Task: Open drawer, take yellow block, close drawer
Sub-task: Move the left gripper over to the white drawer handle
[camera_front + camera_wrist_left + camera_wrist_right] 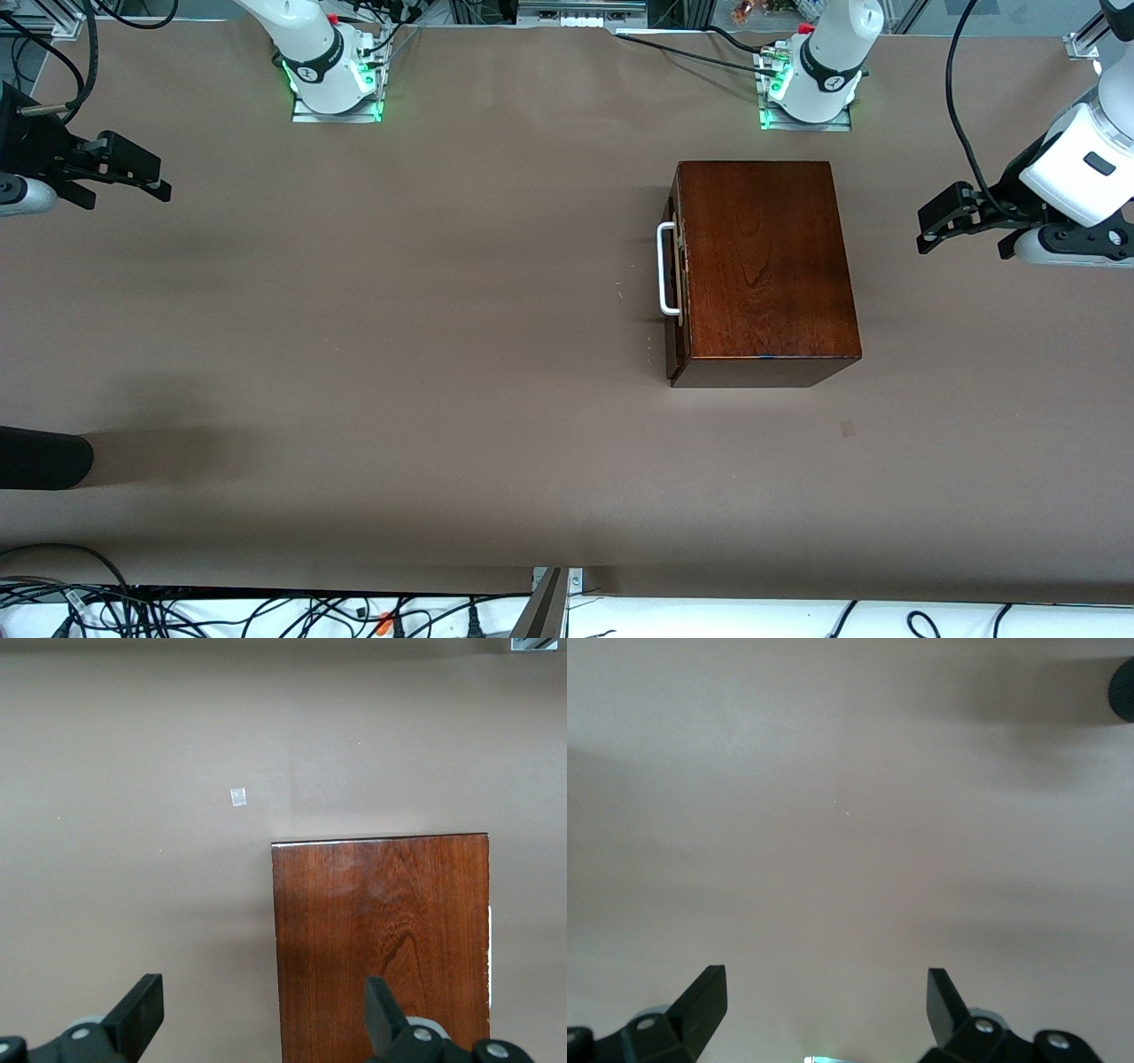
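Hovering with fingers spread and empty, the left gripper [932, 221] hangs over bare table at the left arm's end, beside the wooden box [766, 266]; the right gripper [146, 177], equally spread and empty, waits over the right arm's end. The drawer [677, 275] sits shut, white bar handle [665, 269] untouched, facing the right arm's end. Yellow block not visible, presumably inside; judged: no step done yet.
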Robot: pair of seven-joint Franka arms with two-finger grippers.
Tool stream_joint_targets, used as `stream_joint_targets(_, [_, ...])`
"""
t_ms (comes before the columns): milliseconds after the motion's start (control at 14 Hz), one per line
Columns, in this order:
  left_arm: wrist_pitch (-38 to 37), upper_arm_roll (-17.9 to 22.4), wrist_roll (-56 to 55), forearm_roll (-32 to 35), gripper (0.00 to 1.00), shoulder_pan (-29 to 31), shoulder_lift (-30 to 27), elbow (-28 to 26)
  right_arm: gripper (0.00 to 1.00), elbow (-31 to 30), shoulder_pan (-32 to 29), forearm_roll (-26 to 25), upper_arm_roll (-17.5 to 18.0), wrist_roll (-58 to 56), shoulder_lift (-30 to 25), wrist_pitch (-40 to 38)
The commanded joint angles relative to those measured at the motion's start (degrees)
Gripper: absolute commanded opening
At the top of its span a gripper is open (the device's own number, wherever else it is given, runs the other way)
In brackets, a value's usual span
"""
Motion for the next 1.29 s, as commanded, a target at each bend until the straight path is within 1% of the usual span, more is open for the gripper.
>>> stream_joint_targets(0, [0.21, 0.07, 0.45, -0.07, 1.0, 0.1, -0.85, -1.08, 1.0, 0.72, -0.48, 1.04, 0.19, 0.29, 0.15, -0.77])
stream_joint_targets(714, [0.39, -0.02, 0.18, -0.86, 1.0, -0.25, -0.85, -0.64, 1.0, 0.72, -0.57, 1.04, -0.52, 0.2, 0.24, -0.78])
stream_joint_targets(786, [0.39, -0.54, -0.08, -0.86, 1.0, -0.34, -0.85, -0.64, 1.0, 0.72, -0.57, 1.04, -0.43, 0.2, 0.24, -0.69])
stream_joint_targets(929, [0.31, -3.95, -2.44, -0.6, 1.0, -0.34, -0.85, -0.64, 1.0, 0.72, -0.57, 1.04, -0.43, 0.2, 0.24, -0.78])
stream_joint_targets(1214, [0.39, -13.0, -14.03, 0.19, 1.0, -0.6, 0.2, -0.73, 1.0, 0.63, -0.57, 1.04, -0.43, 0.2, 0.15, -0.95])
